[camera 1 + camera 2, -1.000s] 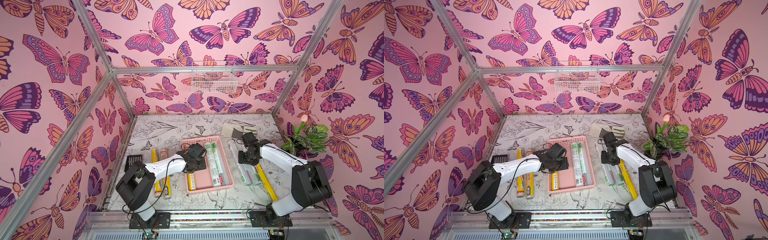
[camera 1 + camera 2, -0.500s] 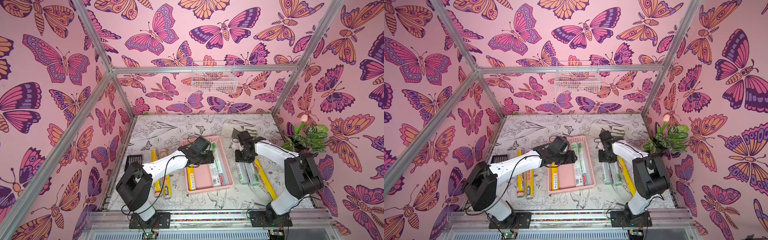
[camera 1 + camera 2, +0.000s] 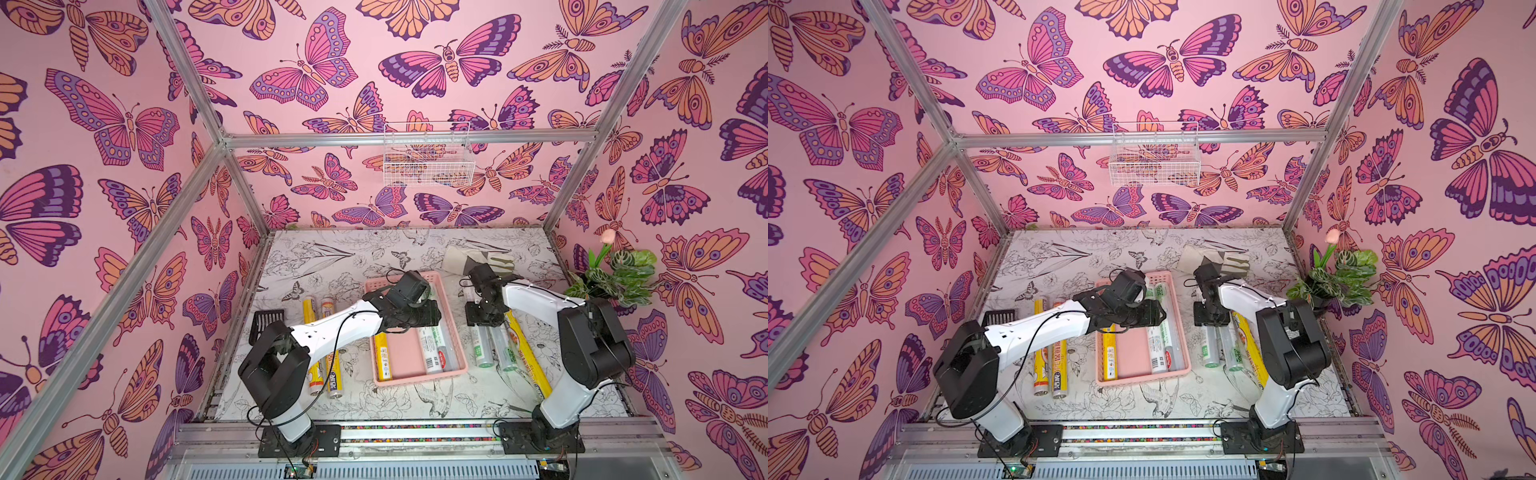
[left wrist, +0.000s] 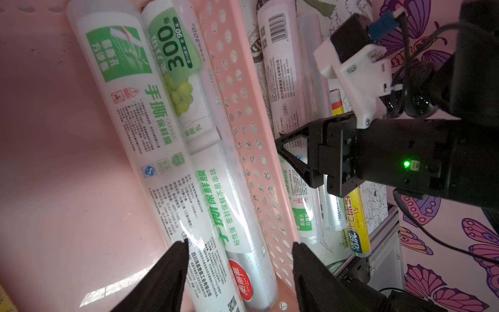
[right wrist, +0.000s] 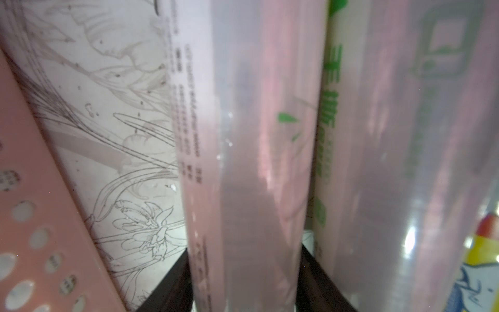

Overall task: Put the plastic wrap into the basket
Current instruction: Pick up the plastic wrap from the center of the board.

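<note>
Starting at the near edge of the floral-printed table (image 3: pixel 415 405): two yellow-labelled plastic wrap rolls (image 3: pixel 334 376) lie side by side left of the shallow pink perforated plastic basket (image 3: pixel 419 377), outside it, with the left arm crossing over them. Inside the basket, one yellow roll (image 3: pixel 382 353) lies along the left wall and two clear green-printed rolls (image 3: pixel 432 349) along the right wall, with bare floor between. Right of the basket, on the table, lie two more clear rolls (image 3: pixel 505 353) and a long yellow roll (image 3: pixel 530 361) toward the right edge. So three in, five to go — and this looks like the pick-up step. Further in, the left gripper (image 4: pixel 240 241) hovers over the basket's clear rolls, fingers spread and grasping nothing. The right gripper (image 5: pixel 244 248) is down on the clear roll nearest the basket (image 5: pixel 248 135), a finger hard against each side — whether it is squeezing yet, I cannot tell. Next, I'd say: a firm pinch, a level lift over the right wall, and the left arm out of the way of that bare floor. At the far right, a grey-white fabric glove (image 3: pixel 457 257) plays no part.
</note>
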You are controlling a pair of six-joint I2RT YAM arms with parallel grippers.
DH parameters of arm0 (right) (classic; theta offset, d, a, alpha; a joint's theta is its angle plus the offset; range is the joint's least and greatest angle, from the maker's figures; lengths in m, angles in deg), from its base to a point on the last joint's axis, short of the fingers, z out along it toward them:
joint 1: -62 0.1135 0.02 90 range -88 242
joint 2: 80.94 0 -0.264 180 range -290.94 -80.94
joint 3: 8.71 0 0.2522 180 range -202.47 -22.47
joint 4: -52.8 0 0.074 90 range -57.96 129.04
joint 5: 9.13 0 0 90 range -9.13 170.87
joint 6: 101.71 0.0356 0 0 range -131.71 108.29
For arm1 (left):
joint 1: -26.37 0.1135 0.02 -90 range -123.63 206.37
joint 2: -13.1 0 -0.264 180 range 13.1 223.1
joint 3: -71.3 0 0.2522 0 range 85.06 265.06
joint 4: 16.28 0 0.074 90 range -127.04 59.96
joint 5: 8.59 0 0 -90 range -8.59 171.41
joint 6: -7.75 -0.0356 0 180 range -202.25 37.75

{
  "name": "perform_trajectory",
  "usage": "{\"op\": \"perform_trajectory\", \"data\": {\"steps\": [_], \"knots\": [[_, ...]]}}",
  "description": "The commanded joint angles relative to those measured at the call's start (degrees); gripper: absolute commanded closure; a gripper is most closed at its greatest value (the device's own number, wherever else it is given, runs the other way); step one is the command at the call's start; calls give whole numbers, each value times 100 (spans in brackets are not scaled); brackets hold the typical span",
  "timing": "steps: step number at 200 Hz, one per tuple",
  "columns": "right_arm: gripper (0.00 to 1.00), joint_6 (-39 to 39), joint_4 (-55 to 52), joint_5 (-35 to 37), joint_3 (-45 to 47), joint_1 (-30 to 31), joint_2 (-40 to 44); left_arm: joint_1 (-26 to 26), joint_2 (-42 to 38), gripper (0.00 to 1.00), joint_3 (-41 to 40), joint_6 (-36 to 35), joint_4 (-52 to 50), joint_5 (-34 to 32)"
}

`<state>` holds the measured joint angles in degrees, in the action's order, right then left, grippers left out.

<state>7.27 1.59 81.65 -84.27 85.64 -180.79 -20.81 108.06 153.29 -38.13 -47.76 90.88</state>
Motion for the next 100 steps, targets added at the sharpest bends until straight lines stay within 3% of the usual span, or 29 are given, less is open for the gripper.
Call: {"op": "perform_trajectory", "data": {"steps": [1, 57, 100], "knots": [[47, -12, 38, 11, 9, 45, -83, -11, 14, 33, -51, -43, 48, 40], [68, 197, -28, 4, 120, 53, 860, -11, -99, 33, -109, -26, 129, -28], [74, 414, -103, -69, 141, 53, 1697, -11, -308, 33, -234, -26, 273, -138]]}}
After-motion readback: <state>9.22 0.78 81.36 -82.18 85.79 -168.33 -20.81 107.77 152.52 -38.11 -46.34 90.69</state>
